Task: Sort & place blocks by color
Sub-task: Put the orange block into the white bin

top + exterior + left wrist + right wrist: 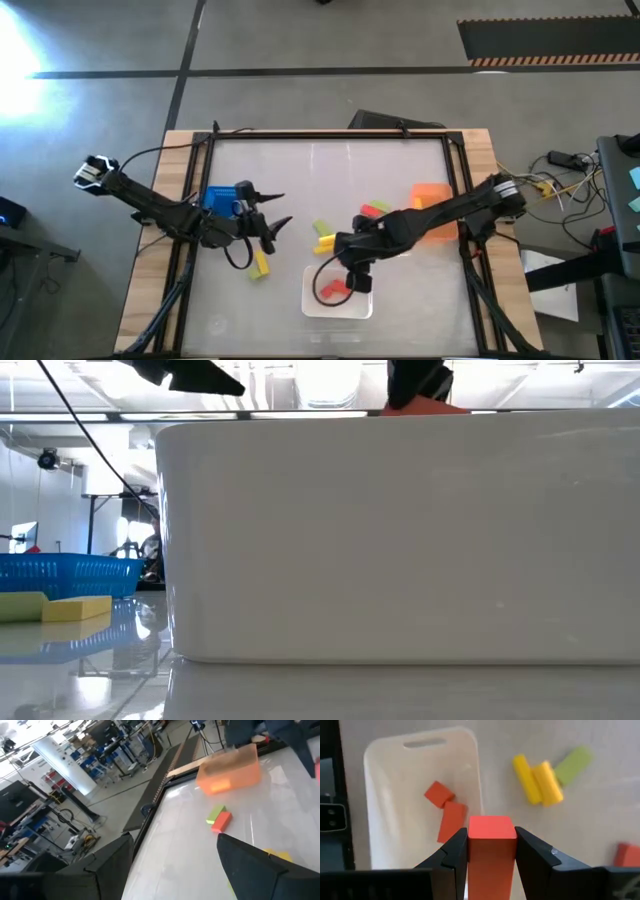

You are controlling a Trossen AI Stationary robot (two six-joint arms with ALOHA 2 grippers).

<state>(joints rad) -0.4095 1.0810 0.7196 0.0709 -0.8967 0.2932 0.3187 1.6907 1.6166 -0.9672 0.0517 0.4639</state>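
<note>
Robotics lab or industrial workshop, polished grey concrete floor [300, 40] with dark tape lines, hazard-striped mat [545, 45] at 1 o'clock of the table [150, 300], blue storage racks [107, 747] and equipment stands beyond, loose cables [560, 175] at 3 o'clock

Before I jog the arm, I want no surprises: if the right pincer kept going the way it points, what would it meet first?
The right pincer, shut on a red block, points down at the white tray's edge. It would probably meet the tray's rim or the table top just outside it, on the side of the yellow blocks, though the depth is unclear.
</note>
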